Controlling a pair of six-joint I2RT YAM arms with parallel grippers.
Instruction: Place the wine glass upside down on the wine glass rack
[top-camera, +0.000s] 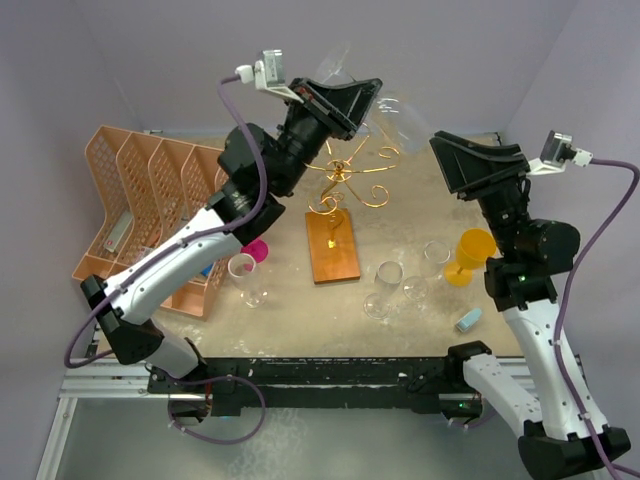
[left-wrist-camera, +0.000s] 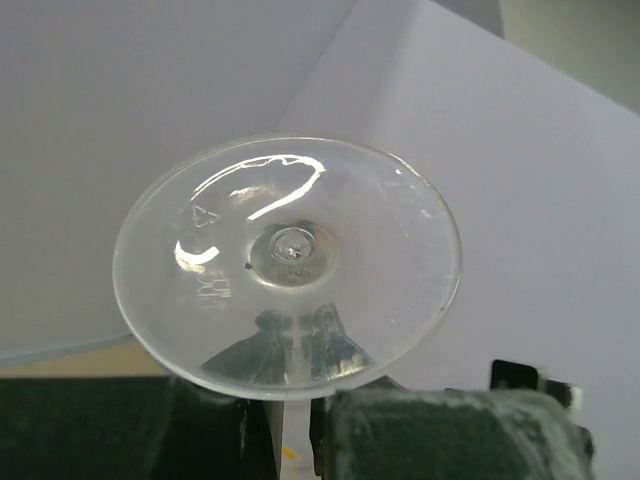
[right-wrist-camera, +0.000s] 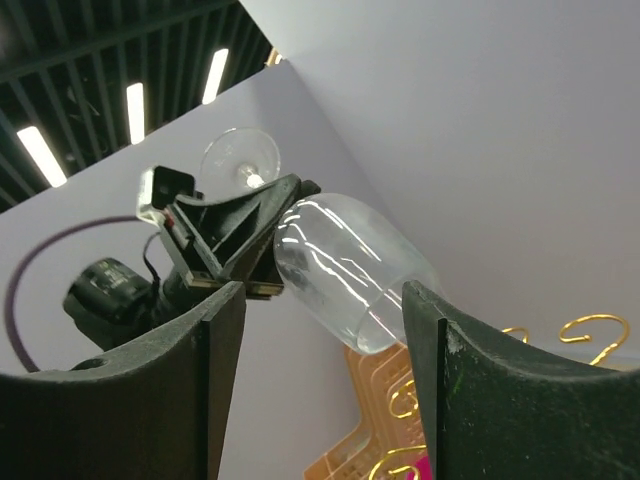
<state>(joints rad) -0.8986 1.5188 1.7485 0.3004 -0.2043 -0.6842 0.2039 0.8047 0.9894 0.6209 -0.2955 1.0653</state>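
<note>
The left fingers (top-camera: 350, 100) are pinched narrow on the stem of the glass (right-wrist-camera: 345, 270), holding it tilted high above the rack (top-camera: 345, 185), bowl pointing right. The right fingers (right-wrist-camera: 470, 400) stand wide open, just right of the bowl.

The wine glass (top-camera: 393, 118) is showing clear and colourless, with white glints streaking its bowl. The wine glass rack (top-camera: 345, 180) is gleaming gold above its reddish-brown wooden base. At the table's nine o'clock, a peach organiser (top-camera: 140, 180) is showing a perforated lattice pattern. At three o'clock an amber-yellow goblet (top-camera: 470, 255) is glowing. A magenta cup (top-camera: 257, 250) is peeking out at the base's nine o'clock. Both arms (top-camera: 170, 265) are showing white and black and trailing purple cables (top-camera: 263, 175).
</note>
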